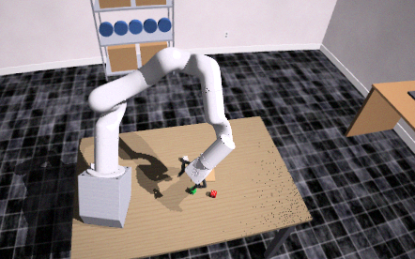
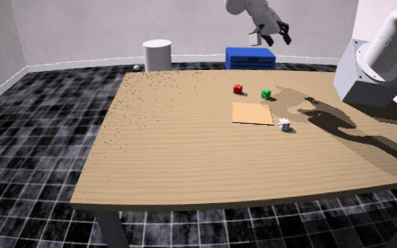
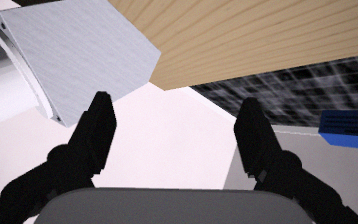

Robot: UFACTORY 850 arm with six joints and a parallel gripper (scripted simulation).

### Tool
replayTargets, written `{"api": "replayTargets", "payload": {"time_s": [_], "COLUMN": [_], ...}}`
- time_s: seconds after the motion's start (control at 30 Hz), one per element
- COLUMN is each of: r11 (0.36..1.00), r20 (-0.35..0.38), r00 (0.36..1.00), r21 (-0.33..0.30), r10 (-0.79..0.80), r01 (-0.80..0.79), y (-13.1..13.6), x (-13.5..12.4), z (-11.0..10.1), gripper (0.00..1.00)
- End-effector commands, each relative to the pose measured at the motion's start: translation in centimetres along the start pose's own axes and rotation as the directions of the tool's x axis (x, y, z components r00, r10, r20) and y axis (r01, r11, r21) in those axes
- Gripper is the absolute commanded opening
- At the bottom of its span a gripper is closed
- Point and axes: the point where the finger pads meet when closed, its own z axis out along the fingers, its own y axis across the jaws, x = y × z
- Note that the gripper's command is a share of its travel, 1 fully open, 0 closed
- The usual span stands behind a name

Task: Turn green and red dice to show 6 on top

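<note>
Seen from the exterior side, the claw [image 1: 187,182] [image 2: 279,43] [image 3: 176,110] is hanging high, fingers apart and empty, while the green die [image 1: 193,191] [image 2: 266,94] is lying below, towards seven o'clock, just off the mat [image 1: 210,176] [image 2: 252,113].

Smooth white rounded arm tubes [image 1: 212,89] [image 2: 389,40], black angular jaws [image 1: 192,176] [image 2: 279,41].

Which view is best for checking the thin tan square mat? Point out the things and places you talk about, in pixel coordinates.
Exterior: the thin tan square mat [image 1: 210,175] [image 2: 252,113] shows whole there, lying on the table with no die on it. Top shows only part of it, the rest hidden behind the arm's white wrist end. Wrist doesn't show it.
</note>
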Motion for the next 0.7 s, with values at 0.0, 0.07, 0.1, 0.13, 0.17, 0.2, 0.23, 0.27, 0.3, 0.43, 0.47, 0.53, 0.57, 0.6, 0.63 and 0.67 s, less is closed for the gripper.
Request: {"api": "replayTargets", "payload": {"time_s": [0.0, 0.07, 0.1, 0.13, 0.17, 0.2, 0.23, 0.27, 0.3, 0.43, 0.47, 0.53, 0.57, 0.6, 0.63, 0.67], "r11": [1.000, 1.000, 1.000, 1.000, 1.000, 1.000, 1.000, 1.000, 1.000, 1.000, 1.000, 1.000, 1.000, 1.000, 0.999, 0.997], "r20": [-0.001, -0.001, -0.001, -0.001, -0.001, -0.001, -0.001, -0.001, -0.001, -0.001, -0.001, -0.001, -0.001, -0.006, -0.019, -0.040], "r00": [1.000, 1.000, 1.000, 1.000, 1.000, 1.000, 1.000, 1.000, 1.000, 1.000, 1.000, 1.000, 1.000, 1.000, 0.999, 0.996], "r21": [-0.001, -0.001, -0.001, -0.001, -0.001, -0.001, -0.001, -0.001, -0.001, -0.001, -0.001, -0.001, -0.002, -0.003, -0.006, -0.010], "r10": [0.000, 0.000, 0.000, 0.000, 0.000, 0.000, 0.000, 0.000, 0.000, 0.000, 0.000, 0.000, 0.002, 0.012, 0.037, 0.080], "r01": [0.000, 0.000, 0.000, 0.000, 0.000, 0.000, 0.000, 0.000, 0.000, 0.000, 0.000, 0.000, -0.002, -0.012, -0.037, -0.081], "y": [0.0, 0.0, 0.0, 0.0, 0.0, 0.0, 0.0, 0.0, 0.0, 0.0, 0.0, 0.0, 0.0, 0.1, 0.2, 0.5], "x": [0.0, 0.0, 0.0, 0.0, 0.0, 0.0, 0.0, 0.0, 0.0, 0.0, 0.0, 0.0, 0.0, 0.1, 0.5, 1.0], "z": [-0.1, -0.1, -0.1, -0.1, -0.1, -0.1, -0.1, -0.1, -0.1, -0.1, -0.1, -0.1, -0.1, -0.1, -0.1, -0.2], "gripper": [1.00, 1.00, 1.00, 1.00, 1.00, 1.00, 1.00, 1.00, 1.00, 1.00, 1.00, 1.00, 1.00, 1.00, 1.00, 1.00]}}
